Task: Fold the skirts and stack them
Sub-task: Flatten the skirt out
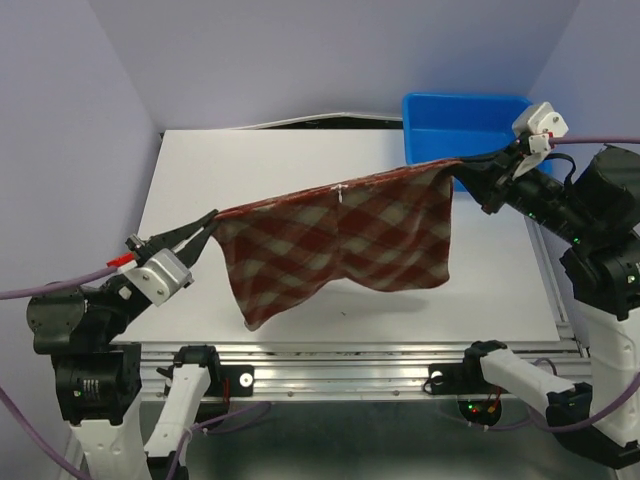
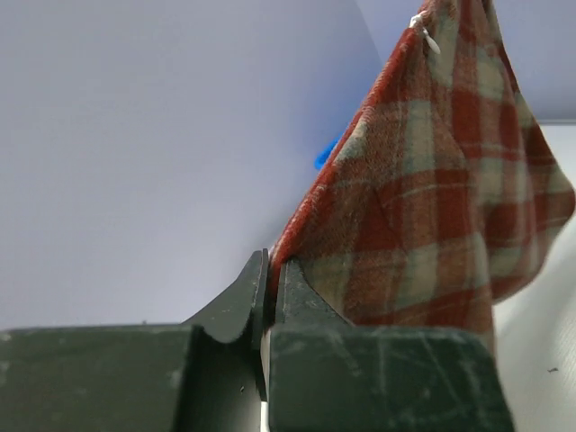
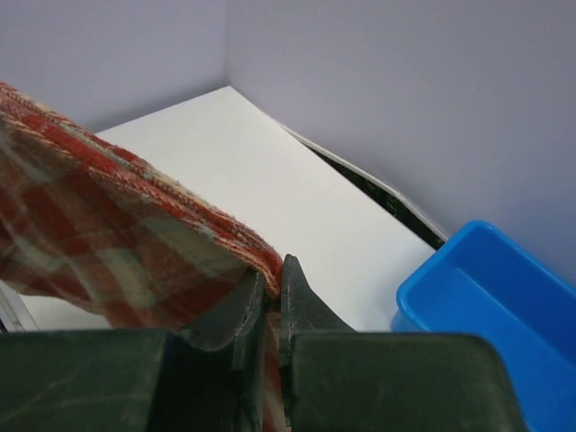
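One red, dark-red and cream plaid skirt (image 1: 340, 245) hangs stretched in the air between my two grippers, above the white table (image 1: 250, 165). My left gripper (image 1: 212, 216) is shut on its left top corner; in the left wrist view the cloth (image 2: 432, 189) rises from between the fingertips (image 2: 270, 265). My right gripper (image 1: 462, 170) is shut on the right top corner; in the right wrist view the skirt's edge (image 3: 117, 234) is pinched at the fingertips (image 3: 273, 270). The lower hem droops lowest near the left.
A blue plastic bin (image 1: 462, 120) stands at the table's back right, right behind my right gripper; it also shows in the right wrist view (image 3: 490, 306). Purple walls enclose the table on three sides.
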Motion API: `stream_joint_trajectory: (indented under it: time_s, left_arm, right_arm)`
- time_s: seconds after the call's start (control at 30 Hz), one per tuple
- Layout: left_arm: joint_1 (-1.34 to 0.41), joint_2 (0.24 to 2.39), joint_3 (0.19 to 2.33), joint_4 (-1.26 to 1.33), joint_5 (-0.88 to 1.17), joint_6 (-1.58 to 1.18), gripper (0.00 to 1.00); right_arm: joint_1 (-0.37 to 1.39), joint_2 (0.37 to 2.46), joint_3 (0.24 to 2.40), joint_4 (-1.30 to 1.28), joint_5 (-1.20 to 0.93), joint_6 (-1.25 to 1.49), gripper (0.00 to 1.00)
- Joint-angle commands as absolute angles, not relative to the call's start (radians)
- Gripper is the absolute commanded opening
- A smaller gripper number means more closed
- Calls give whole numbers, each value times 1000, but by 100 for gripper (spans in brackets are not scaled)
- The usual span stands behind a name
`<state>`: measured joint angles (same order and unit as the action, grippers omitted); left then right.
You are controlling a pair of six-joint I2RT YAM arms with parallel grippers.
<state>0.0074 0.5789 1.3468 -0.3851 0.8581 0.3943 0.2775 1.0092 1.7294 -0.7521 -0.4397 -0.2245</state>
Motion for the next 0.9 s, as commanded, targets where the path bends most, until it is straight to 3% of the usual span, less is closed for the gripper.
stream_joint_trajectory:
  time_s: [0.0, 0.2, 0.33, 0.43, 0.5, 0.53, 0.57, 0.6, 0.63, 0.73, 0.77, 0.87]
  left_arm:
    - [29, 610, 1382, -391, 713, 367, 0]
    - [29, 756, 1267, -336, 670, 333, 0]
    - [29, 859, 1154, -206, 601, 302, 0]
    - [29, 1059, 1115, -83, 534, 291, 0]
    - [29, 1164, 1141, -9, 477, 275, 12]
    - [29, 1283, 1201, -8, 451, 267, 22]
    - [31, 1345, 1242, -8, 398, 252, 28]
    - [31, 1456, 1288, -15, 375, 249, 33]
    - [37, 1503, 1386, -52, 359, 244, 49]
    - [49, 1606, 1520, -138, 370, 239, 59]
    - [51, 1643, 1582, -200, 382, 244, 76]
    - [52, 1643, 1598, -261, 387, 249, 80]
  right_arm:
    - [244, 1051, 1727, -724, -230, -245, 1]
    - [244, 1178, 1507, -500, -215, -265, 1]
    - [244, 1351, 1477, -367, -206, -252, 1]
    - [244, 1521, 1508, -292, -207, -235, 1]
    - [255, 1665, 1578, -268, -170, -218, 25]
    - [267, 1719, 1615, -273, -151, -212, 41]
    - [267, 1770, 1709, -302, -105, -206, 65]
    - [267, 1861, 1765, -326, -89, -201, 68]
    - [267, 1902, 1825, -357, -81, -195, 70]
    - [267, 1968, 1981, -478, -84, -202, 72]
    - [267, 1971, 1991, -503, -95, -209, 74]
    - [276, 1924, 1938, -563, -143, -254, 78]
